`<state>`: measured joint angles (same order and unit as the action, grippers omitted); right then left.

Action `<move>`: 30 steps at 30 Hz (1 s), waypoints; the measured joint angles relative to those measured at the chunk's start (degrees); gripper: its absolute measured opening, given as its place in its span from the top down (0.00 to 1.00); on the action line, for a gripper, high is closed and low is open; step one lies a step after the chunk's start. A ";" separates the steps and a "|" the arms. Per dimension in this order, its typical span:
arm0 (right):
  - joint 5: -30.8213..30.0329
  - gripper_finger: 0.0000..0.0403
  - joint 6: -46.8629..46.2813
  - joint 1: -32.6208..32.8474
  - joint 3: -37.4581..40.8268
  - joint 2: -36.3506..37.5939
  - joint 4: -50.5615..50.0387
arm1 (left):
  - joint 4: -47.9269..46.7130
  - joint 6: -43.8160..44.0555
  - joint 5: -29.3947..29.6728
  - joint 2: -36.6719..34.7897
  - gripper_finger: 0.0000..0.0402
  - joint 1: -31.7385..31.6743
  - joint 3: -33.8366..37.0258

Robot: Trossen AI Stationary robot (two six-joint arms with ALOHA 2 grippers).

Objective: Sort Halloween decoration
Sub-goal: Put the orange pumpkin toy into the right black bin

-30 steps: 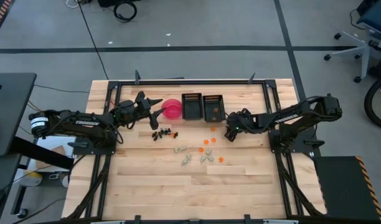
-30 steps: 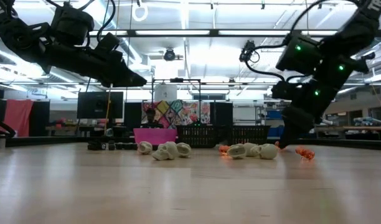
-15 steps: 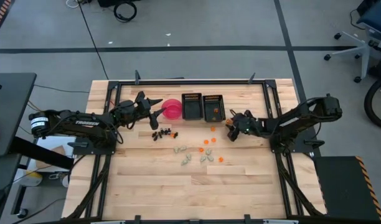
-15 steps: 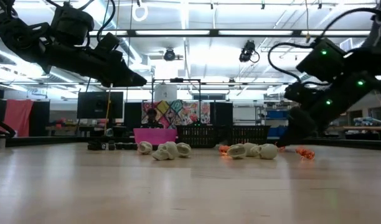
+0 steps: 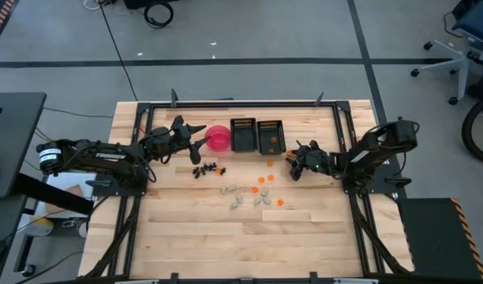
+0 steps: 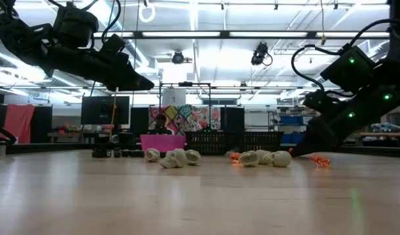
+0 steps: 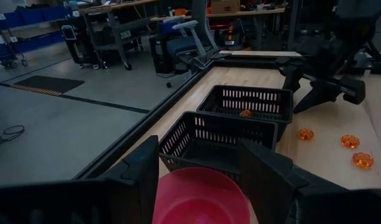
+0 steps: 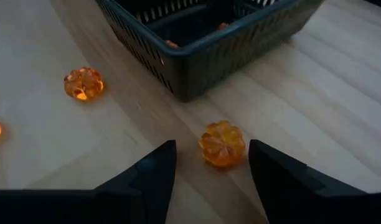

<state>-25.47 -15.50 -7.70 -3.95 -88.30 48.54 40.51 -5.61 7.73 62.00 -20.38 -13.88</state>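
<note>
Overall, the bench (image 5: 186, 237) carries both arms. Left gripper (image 5: 200, 143) reaches level over the pink bowl (image 5: 218, 137) near the far edge, fingers (image 7: 271, 171) apart, empty. Right gripper (image 8: 210, 163) angles low by the right tray (image 5: 270, 136), fingers apart astride one orange piece (image 8: 222, 144). Remaining decorations (image 5: 249, 189) lie mid-bench.
</note>
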 joint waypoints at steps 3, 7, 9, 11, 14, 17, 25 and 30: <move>-0.09 0.49 0.56 0.02 -0.02 -3.55 4.28 | 0.00 0.02 0.00 0.00 0.53 0.00 0.01; -0.17 0.50 0.78 0.02 -0.05 -7.21 8.84 | -0.02 0.00 0.00 0.00 0.53 -0.02 0.01; -0.22 0.51 0.53 0.02 -0.11 -8.46 9.96 | -0.02 0.00 -0.01 0.00 0.53 -0.01 0.00; -0.20 0.53 0.47 0.02 -0.13 -9.08 10.31 | -0.04 0.00 -0.01 0.00 0.53 -0.02 0.01; 0.12 0.59 0.59 0.04 -0.15 -8.82 9.95 | -0.05 0.00 -0.01 0.00 0.53 -0.02 0.01; 1.49 0.66 1.58 0.02 -0.15 -8.25 9.60 | -0.07 -0.02 -0.02 0.00 0.53 0.00 0.01; 3.72 0.73 0.66 0.36 -0.13 -7.97 9.48 | -0.11 -0.02 -0.02 0.00 0.53 -0.02 0.01; 7.01 0.72 -0.53 1.20 -0.53 -7.97 9.67 | -0.11 -0.04 0.00 0.00 0.53 -0.01 0.00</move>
<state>-18.46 -16.03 -6.50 -4.48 -96.27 58.21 40.40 -5.65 7.73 62.00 -20.39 -13.88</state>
